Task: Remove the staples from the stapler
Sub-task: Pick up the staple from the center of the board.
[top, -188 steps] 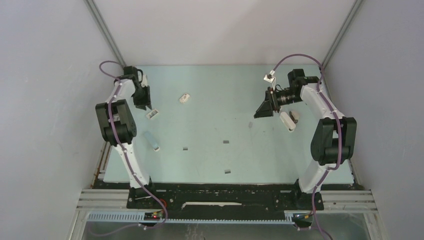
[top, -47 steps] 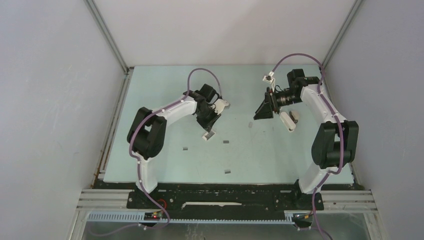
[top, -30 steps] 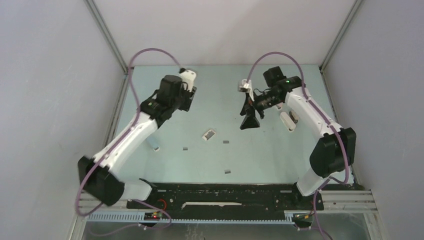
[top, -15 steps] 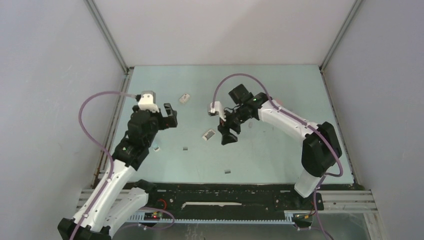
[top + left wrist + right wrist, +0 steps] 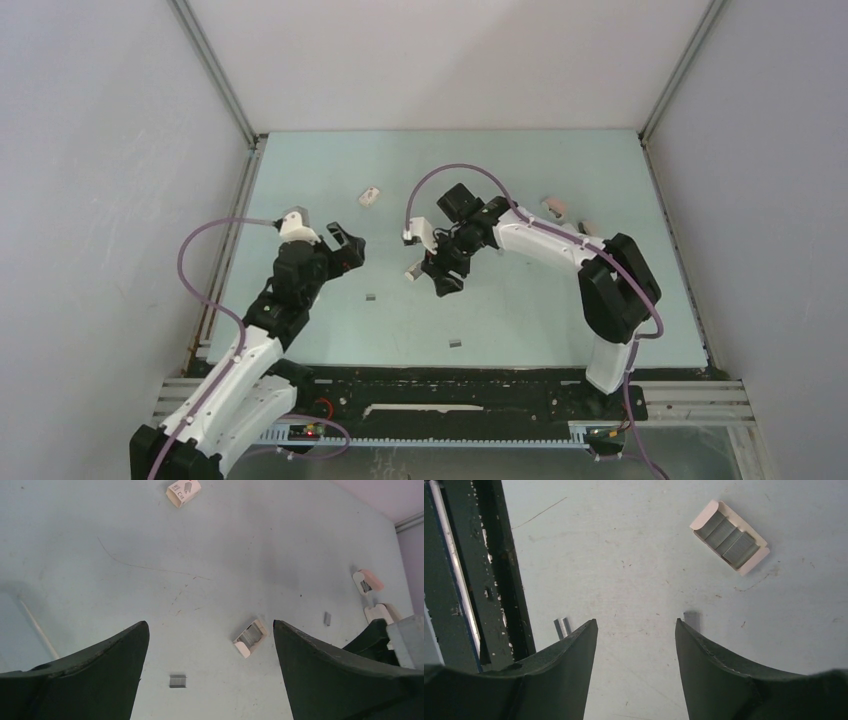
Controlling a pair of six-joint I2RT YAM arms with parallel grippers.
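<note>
- Two arms showed in the top external view. The left claw (image 5: pixel 345 241) hung over the left side of the worktop (image 5: pixel 520 320), fingers wide apart and holding nothing. The right claw (image 5: pixel 441 280) reached to the middle, just beside an open tray (image 5: pixel 412 272). Loose staples (image 5: pixel 371 297) lay on the worktop nearby. Two pale pinkish items (image 5: pixel 553 207), probably the stapler, sat close together at the far right.
- From the left wrist, a staple strip and the open tray showed between the spread fingers. The strip (image 5: pixel 178 681) lay low in view, and the tray (image 5: pixel 250 638) held grey strips. A white-and-red box (image 5: pixel 183 492) lay far off.
- From the right wrist, the fingers stood apart and empty. One staple strip (image 5: pixel 692 616) lay just beside a fingertip, outside the gap, and another (image 5: pixel 561 627) lay by the dark frame (image 5: pixel 499 580).
- By my judgement the staples were already out, and gathering a loose strip was the step in hand. Next, the right claw would need to shift sideways until the strip sat between its fingers, then lower and pinch. So thin and flat a bar could easily be nudged away.
</note>
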